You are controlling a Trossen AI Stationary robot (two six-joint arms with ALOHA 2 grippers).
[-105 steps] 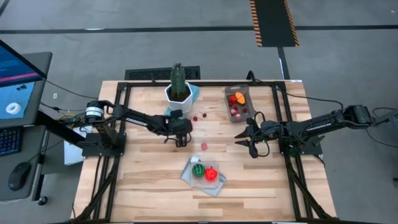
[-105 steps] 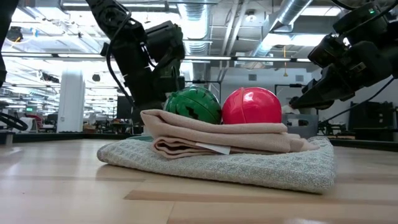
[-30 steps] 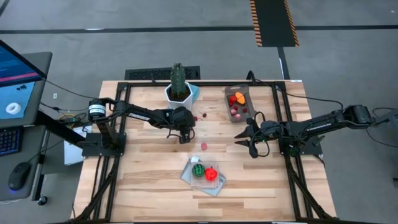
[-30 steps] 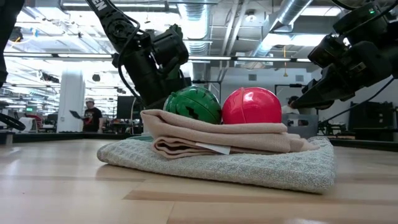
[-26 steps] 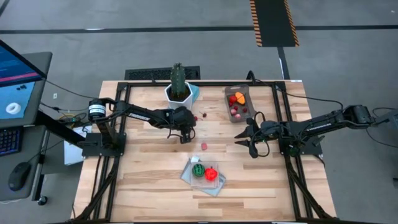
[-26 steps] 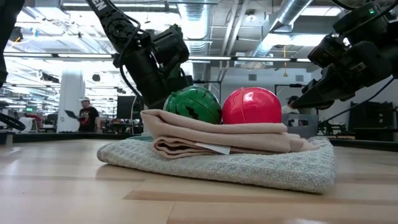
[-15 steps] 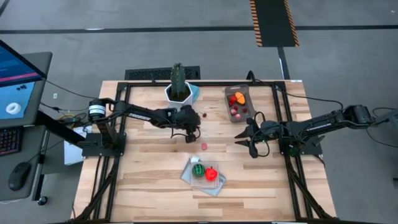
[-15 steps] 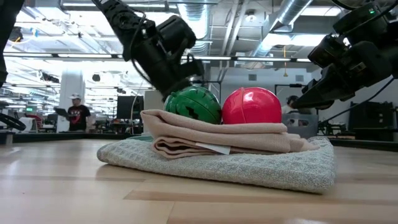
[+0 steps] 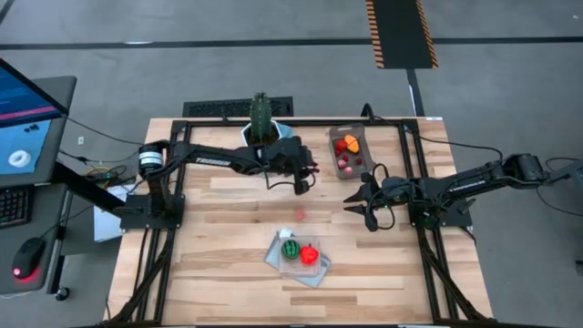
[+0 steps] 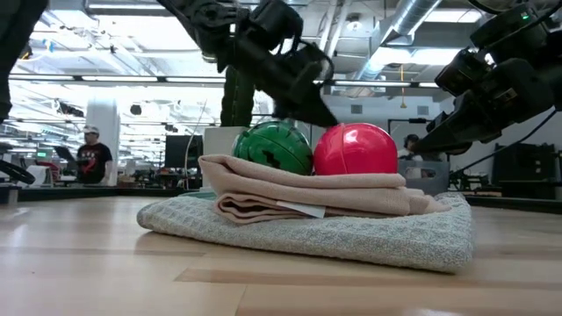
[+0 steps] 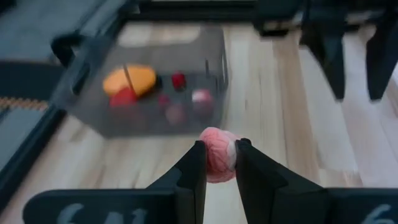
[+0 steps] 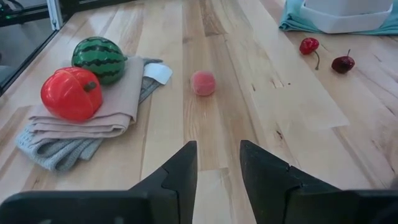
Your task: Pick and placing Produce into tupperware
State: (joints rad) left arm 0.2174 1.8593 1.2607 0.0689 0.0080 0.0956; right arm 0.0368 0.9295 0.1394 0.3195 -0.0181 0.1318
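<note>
Left gripper (image 11: pixel 216 163) is clamped on a small pink berry (image 11: pixel 218 154), the piece pinched between both fingertips and lifted off the wood. In the high view this gripper (image 9: pixel 301 185) hangs over the table's back middle, between the white plant pot (image 9: pixel 262 138) and the tub (image 9: pixel 348 151), near the tub but not over it. From the left wrist view the tub (image 11: pixel 81 99) sits just ahead, blurred, with an orange piece (image 11: pixel 129 78), a red piece (image 11: pixel 124 97) and a few small red and pink bits inside.

Right gripper (image 9: pixel 363 202) is parked at the right middle of the table, above the surface – its fingers stand apart with nothing between them, seen in the right wrist view (image 12: pixel 217 163).

Still loose on the table: a pink berry (image 12: pixel 203 82) on bare wood near the centre, two dark red cherries (image 12: pixel 326 56) close to the pot's teal mat (image 12: pixel 292 21). A green striped melon (image 12: pixel 99 58) and a red tomato (image 12: pixel 71 93) rest side by side on a folded cloth (image 12: pixel 62 140) at the front middle; the low view shows them touching each other on top of the fold (image 10: pixel 299 200).

A cactus (image 9: pixel 260 115) stands in the pot. A person (image 10: pixel 89 155) is far off in the room behind – a monitor (image 9: pixel 23 118) sits left of the table
</note>
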